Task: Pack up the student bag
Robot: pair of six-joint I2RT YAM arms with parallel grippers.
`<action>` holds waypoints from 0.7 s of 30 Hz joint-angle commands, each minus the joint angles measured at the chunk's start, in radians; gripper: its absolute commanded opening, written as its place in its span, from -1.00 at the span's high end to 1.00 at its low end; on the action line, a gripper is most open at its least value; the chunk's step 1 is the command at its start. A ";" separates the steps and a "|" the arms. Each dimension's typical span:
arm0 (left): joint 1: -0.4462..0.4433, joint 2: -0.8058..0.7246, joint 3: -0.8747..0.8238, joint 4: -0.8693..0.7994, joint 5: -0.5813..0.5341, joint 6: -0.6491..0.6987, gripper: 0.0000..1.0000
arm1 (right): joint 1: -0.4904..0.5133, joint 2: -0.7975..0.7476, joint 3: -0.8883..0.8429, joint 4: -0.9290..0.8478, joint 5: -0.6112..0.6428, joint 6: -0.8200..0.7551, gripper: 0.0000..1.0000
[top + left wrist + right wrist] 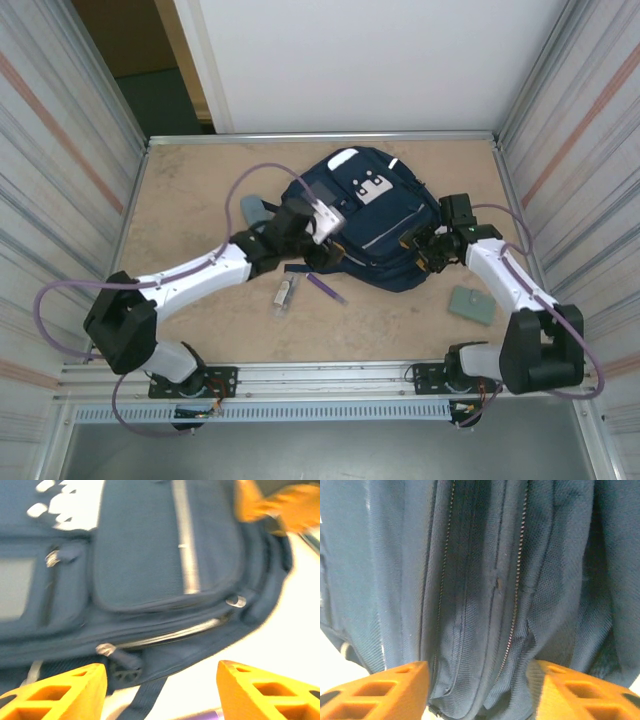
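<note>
Corrugated walls fence in a tan table (190, 190), and the student bag (385, 235) lies flat on it, front up, in the middle toward the far side. At the bag's near left edge the left hand (162, 690) hovers with its orange fingers (60, 695) spread and nothing between them. Just beyond them are a zip (170, 635) and a dark strap (145, 700). At the bag's near right corner is the right hand (422, 252), also parted and gripping nothing, with navy fabric and zip lines just ahead of it. A white patch (372, 187) on the bag's front bears dark shapes too small to read. Just near of the bag lie a purple pen (326, 288) and a small grey item (287, 292). A grey-green pad (471, 305) rests apart at the right.
</note>
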 commanded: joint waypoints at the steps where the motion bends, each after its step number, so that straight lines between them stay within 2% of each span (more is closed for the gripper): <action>1: -0.084 0.013 -0.077 0.223 0.016 0.378 -0.26 | -0.001 0.038 0.030 0.030 -0.088 -0.060 0.18; 3: -0.100 0.047 -0.086 0.302 0.035 0.465 -0.33 | 0.000 0.039 0.033 0.052 -0.117 -0.052 0.48; 5: -0.100 0.098 -0.033 0.300 0.019 0.484 -0.32 | 0.007 0.022 0.040 0.054 -0.123 -0.043 0.65; 8: -0.101 0.181 0.060 0.257 0.004 0.532 -0.30 | 0.023 0.002 0.055 0.046 -0.143 -0.031 0.82; 11: -0.101 0.248 0.095 0.303 -0.009 0.547 -0.31 | 0.033 -0.004 0.076 0.040 -0.171 -0.016 1.00; 15: -0.102 0.295 0.133 0.309 -0.006 0.538 -0.36 | 0.040 0.002 0.098 0.084 -0.223 0.039 1.00; 16: -0.101 0.295 0.145 0.279 0.025 0.530 -0.43 | 0.043 0.006 0.108 0.092 -0.239 0.053 1.00; 17: -0.098 0.294 0.166 0.239 0.066 0.513 -0.59 | 0.047 0.010 0.124 0.101 -0.255 0.070 1.00; 20: -0.083 0.289 0.211 0.165 0.138 0.437 -0.67 | 0.073 0.011 0.173 0.125 -0.262 0.108 1.00; 21: -0.081 0.283 0.204 0.173 0.138 0.426 -0.97 | 0.084 0.011 0.187 0.132 -0.256 0.116 1.00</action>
